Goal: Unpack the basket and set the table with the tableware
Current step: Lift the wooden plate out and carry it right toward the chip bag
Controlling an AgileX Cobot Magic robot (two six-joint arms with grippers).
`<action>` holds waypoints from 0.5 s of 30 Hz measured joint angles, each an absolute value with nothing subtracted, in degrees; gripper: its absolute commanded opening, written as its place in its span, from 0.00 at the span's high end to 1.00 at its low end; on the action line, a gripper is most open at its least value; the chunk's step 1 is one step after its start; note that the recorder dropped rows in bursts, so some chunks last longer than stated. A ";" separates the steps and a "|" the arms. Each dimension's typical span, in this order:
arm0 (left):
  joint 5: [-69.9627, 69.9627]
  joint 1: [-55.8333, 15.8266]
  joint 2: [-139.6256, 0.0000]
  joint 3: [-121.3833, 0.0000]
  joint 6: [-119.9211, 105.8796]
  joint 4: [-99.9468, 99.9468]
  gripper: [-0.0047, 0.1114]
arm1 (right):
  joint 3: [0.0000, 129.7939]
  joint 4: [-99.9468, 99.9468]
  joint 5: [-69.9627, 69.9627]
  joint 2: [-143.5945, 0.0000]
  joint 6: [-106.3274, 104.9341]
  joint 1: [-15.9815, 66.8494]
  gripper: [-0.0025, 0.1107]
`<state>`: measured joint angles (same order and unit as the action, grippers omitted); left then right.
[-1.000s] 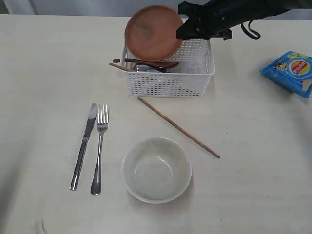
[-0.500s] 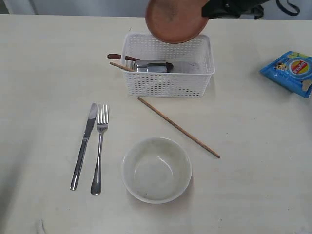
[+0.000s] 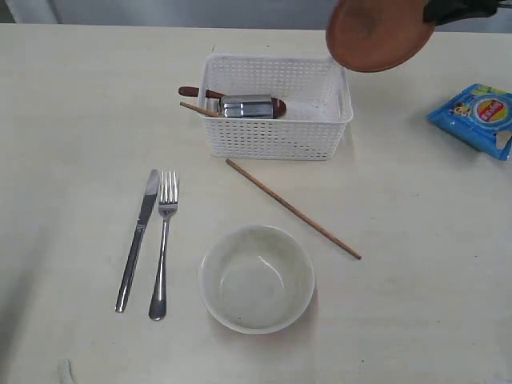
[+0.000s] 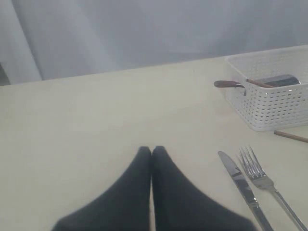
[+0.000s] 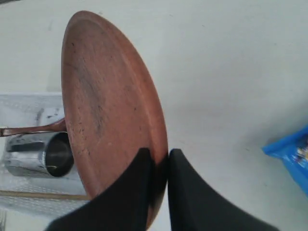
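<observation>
My right gripper [image 5: 159,153] is shut on the rim of the brown round plate [image 3: 376,32] [image 5: 103,110], held tilted in the air above the basket's far right corner. The white lattice basket [image 3: 276,138] [image 4: 274,103] holds the steel cup [image 3: 246,106] [image 5: 41,155], the reddish-brown spoon [image 3: 192,93] and one chopstick [image 3: 196,109]. The other chopstick [image 3: 292,209] lies on the table [image 3: 80,96] in front of the basket. Knife [image 3: 138,238], fork [image 3: 163,244] and off-white bowl [image 3: 256,278] sit nearer. My left gripper [image 4: 151,150] is shut and empty, over bare table left of the knife [image 4: 239,177].
A blue chips bag [image 3: 480,118] [image 5: 291,154] lies at the table's right edge, just right of where the plate hangs. A pale curtain backs the table in the left wrist view.
The right gripper has carried the plate up out of the basket and to the right, past the basket's far right corner. The cup and spoon now show uncovered. The left gripper has not moved.
</observation>
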<state>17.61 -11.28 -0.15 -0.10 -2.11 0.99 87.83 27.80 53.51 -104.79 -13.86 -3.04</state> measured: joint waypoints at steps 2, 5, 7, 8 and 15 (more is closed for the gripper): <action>17.61 -11.28 -0.15 -0.10 -2.11 0.99 0.96 | 87.44 22.73 54.37 -103.91 -10.40 -3.12 0.98; 17.61 -11.28 -0.15 -0.10 -2.11 0.99 0.96 | 85.67 17.10 54.82 -102.30 -5.95 -3.12 0.98; 17.61 -11.28 -0.15 -0.10 -2.11 0.99 0.96 | 84.25 14.46 54.82 -101.44 -4.30 -3.16 0.98; 17.61 -11.28 -0.15 -0.10 -2.11 0.99 0.96 | 83.69 13.86 54.82 -101.13 -3.94 -3.27 0.98; 17.61 -11.28 -0.15 -0.10 -2.11 0.99 0.96 | 79.51 10.98 57.47 -100.86 -1.01 -3.43 0.98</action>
